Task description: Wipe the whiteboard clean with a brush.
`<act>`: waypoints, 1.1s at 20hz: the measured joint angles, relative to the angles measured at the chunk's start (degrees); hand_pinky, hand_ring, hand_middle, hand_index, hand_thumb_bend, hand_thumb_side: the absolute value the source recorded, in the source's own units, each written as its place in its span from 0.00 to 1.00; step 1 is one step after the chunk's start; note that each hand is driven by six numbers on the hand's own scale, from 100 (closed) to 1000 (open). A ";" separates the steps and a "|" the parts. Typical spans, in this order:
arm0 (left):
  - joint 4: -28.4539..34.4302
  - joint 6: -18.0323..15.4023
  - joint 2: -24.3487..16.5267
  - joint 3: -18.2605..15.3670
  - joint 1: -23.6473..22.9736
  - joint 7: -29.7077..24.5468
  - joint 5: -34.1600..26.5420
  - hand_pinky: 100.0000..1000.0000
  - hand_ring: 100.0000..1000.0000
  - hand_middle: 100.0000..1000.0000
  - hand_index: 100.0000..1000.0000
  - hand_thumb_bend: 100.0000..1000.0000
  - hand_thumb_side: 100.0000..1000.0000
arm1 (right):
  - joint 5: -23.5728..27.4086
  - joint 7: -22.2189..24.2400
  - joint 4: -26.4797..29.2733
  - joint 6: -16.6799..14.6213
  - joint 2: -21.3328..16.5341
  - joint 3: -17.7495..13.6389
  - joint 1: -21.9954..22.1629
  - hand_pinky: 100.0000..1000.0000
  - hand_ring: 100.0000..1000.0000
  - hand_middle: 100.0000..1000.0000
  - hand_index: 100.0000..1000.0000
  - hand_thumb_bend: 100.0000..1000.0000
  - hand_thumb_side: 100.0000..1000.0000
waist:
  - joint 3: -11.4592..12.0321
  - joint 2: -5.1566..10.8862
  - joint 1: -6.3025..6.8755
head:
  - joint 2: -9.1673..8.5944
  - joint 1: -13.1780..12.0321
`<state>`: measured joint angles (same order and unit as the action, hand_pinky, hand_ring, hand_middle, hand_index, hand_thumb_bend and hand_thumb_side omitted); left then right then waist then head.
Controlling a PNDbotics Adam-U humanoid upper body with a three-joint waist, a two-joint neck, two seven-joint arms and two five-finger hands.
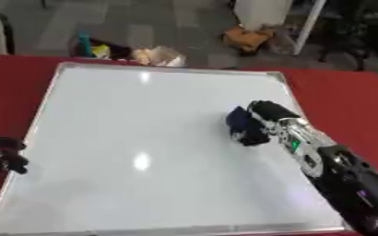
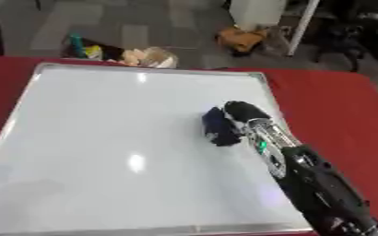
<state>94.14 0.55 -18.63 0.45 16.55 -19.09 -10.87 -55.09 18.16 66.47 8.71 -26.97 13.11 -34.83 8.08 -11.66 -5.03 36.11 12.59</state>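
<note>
Two hands show up, but only one is doing anything. The robot's right hand (image 1: 266, 116) has its fingers curled around a dark blue brush (image 1: 245, 126), which sits just under and to the inner side of that hand, pressed flat on the whiteboard (image 1: 144, 138). That puts it in the right half of the board, a bit above the middle.

Handling-wise, the brush looks like a small, light block eraser, probably stiff on the back with a soft pad underneath, so it should slide easily on the glossy surface and could skid out if the hold is only on its edge. Grabbing it across the top and sides, the way the hand seems to have it now, looks like the sensible place. The whiteboard itself is a wide, stiff panel with a metal frame lying on the red worktop (image 1: 345, 92), and it may shift a little if pushed hard sideways. No marks are visible on it, just light glare.

The left eye view catches the left hand (image 1: 2, 156) at the board's left edge, well apart from the brush, and its fingers look open with nothing in them. In the right eye view only a dark sliver of it shows at the frame edge, though the right forearm is seen more fully.
</note>
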 measured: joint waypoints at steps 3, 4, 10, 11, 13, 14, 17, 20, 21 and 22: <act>0.00 0.00 0.00 0.00 0.00 0.00 0.00 0.50 0.51 0.58 0.65 0.72 1.00 | -0.01 -0.84 -1.16 1.04 -0.02 -1.10 0.00 0.83 0.62 0.55 0.57 0.00 0.55 | 0.01 0.04 -0.03 | 0.00 0.10; 0.00 0.00 0.00 0.00 0.00 0.00 0.00 0.50 0.51 0.58 0.65 0.72 1.00 | 0.01 -1.11 -1.60 1.43 -0.02 -1.51 0.00 0.83 0.62 0.55 0.57 0.00 0.55 | 0.02 0.05 -0.04 | 0.00 0.10; 0.00 0.00 0.00 0.00 0.00 0.00 0.00 0.50 0.51 0.58 0.65 0.72 1.00 | 1.25 -2.82 -4.21 3.56 -0.48 -3.82 0.00 0.82 0.62 0.55 0.57 0.00 0.56 | 0.02 0.10 -0.11 | 0.00 0.10; 0.00 0.00 0.00 0.00 0.00 0.00 0.00 0.50 0.51 0.58 0.65 0.72 1.00 | 1.54 -3.13 -4.60 3.89 -0.63 -4.13 0.00 0.82 0.62 0.55 0.57 0.00 0.56 | -0.01 0.10 -0.12 | 0.00 0.10; 0.00 0.00 0.00 0.00 -0.01 0.00 0.00 0.50 0.51 0.58 0.65 0.72 1.00 | 2.14 -3.72 -5.20 4.49 -0.82 -4.67 0.02 0.82 0.62 0.55 0.56 0.00 0.56 | -0.09 0.11 -0.14 | 0.00 0.10; 0.00 0.00 0.00 0.00 -0.01 0.00 0.00 0.50 0.51 0.58 0.65 0.72 1.00 | 2.53 -4.01 -5.53 4.77 -1.00 -4.88 0.05 0.82 0.62 0.55 0.56 0.00 0.56 | -0.14 0.11 -0.15 | 0.00 0.10; 0.00 0.00 0.00 0.00 -0.02 0.00 0.00 0.50 0.51 0.58 0.65 0.72 1.00 | 3.35 -4.65 -6.27 5.42 -1.40 -5.36 0.18 0.82 0.61 0.55 0.56 0.00 0.57 | -0.22 0.11 -0.21 | 0.00 0.10; 0.00 0.01 0.00 0.00 -0.02 -0.01 0.00 0.50 0.51 0.58 0.65 0.72 1.00 | 3.89 -5.15 -6.52 5.92 -1.79 -5.74 0.63 0.82 0.61 0.55 0.56 0.00 0.58 | -0.22 0.11 -0.27 | 0.00 0.10; 0.00 0.02 0.00 0.00 -0.03 -0.02 0.00 0.50 0.51 0.58 0.65 0.72 1.00 | 4.06 -5.29 -6.72 6.06 -1.90 -5.88 0.71 0.82 0.61 0.54 0.56 0.00 0.58 | -0.22 0.11 -0.27 | 0.00 0.10; 0.00 0.03 0.00 0.00 -0.03 -0.04 0.00 0.50 0.51 0.58 0.65 0.72 1.00 | 4.21 -5.40 -6.79 6.16 -2.04 -6.02 0.84 0.82 0.61 0.54 0.56 0.00 0.58 | -0.22 0.11 -0.27 | 0.00 0.10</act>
<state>94.14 0.58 -18.63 0.45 16.52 -19.12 -10.87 -50.88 12.76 59.68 14.87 -29.01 7.09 -33.99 7.86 -11.55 -5.30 36.11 12.69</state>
